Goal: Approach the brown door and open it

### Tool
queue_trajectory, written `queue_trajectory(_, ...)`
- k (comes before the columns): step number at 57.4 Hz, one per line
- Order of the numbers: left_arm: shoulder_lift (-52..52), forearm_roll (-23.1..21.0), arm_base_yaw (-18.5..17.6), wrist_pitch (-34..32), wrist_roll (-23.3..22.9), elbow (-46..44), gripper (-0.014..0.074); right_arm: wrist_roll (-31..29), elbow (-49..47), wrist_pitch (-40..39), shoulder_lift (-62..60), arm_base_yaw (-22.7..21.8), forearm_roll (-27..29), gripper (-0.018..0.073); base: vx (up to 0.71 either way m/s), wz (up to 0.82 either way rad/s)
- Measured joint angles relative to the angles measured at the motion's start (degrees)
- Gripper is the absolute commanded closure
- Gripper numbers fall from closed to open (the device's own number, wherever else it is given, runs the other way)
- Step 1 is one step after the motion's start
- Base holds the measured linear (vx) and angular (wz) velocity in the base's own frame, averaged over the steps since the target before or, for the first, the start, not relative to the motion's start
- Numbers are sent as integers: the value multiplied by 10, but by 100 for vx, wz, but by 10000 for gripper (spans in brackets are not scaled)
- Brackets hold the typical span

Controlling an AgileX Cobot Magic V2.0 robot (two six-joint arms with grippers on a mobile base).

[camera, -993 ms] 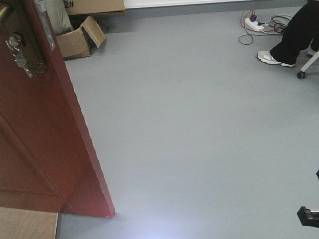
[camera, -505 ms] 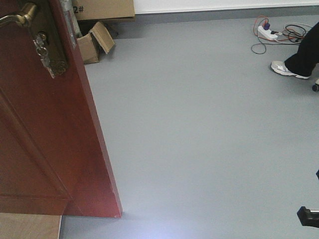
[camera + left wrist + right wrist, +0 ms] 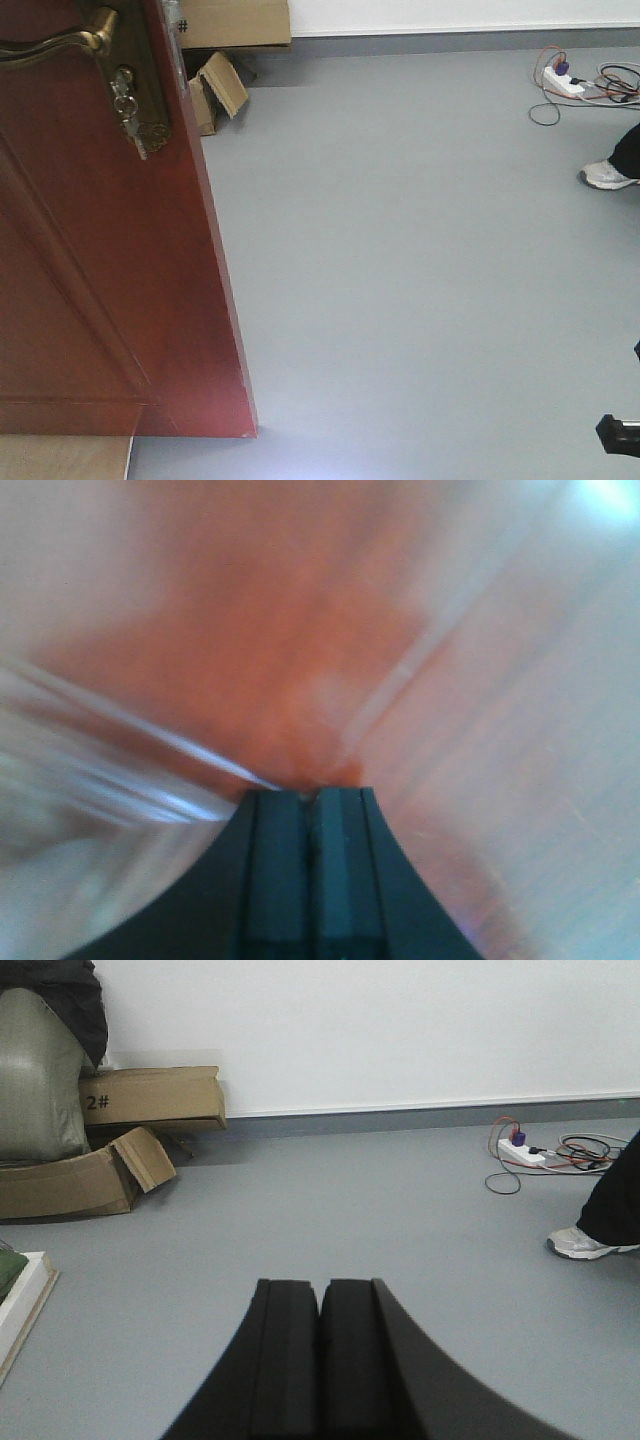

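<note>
The brown door (image 3: 90, 280) fills the left of the front view, its free edge slanting down to the grey floor. Its brass lever handle (image 3: 55, 48) and backplate with hanging keys (image 3: 130, 100) sit at the top left. My left gripper (image 3: 310, 798) is shut and empty, its tips right against the blurred reddish door surface (image 3: 300, 650). My right gripper (image 3: 321, 1288) is shut and empty, held above the grey floor and facing the far white wall.
Cardboard boxes (image 3: 222, 85) lie behind the door by the wall and show in the right wrist view (image 3: 150, 1097). A power strip with cables (image 3: 565, 80) and a person's shoe (image 3: 608, 176) are at the right. A pale plywood piece (image 3: 60, 458) lies at the bottom left.
The door, boxes, power strip and shoe have all shifted right in the front view. More of the door face and the lever handle have come into view.
</note>
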Motion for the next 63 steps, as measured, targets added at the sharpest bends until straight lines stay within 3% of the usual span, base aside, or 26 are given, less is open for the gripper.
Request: queue_trajectory(63, 0, 0, -1, 0, 0, 0, 600, 0, 0, 0, 0, 0, 0, 559, 1, 1)
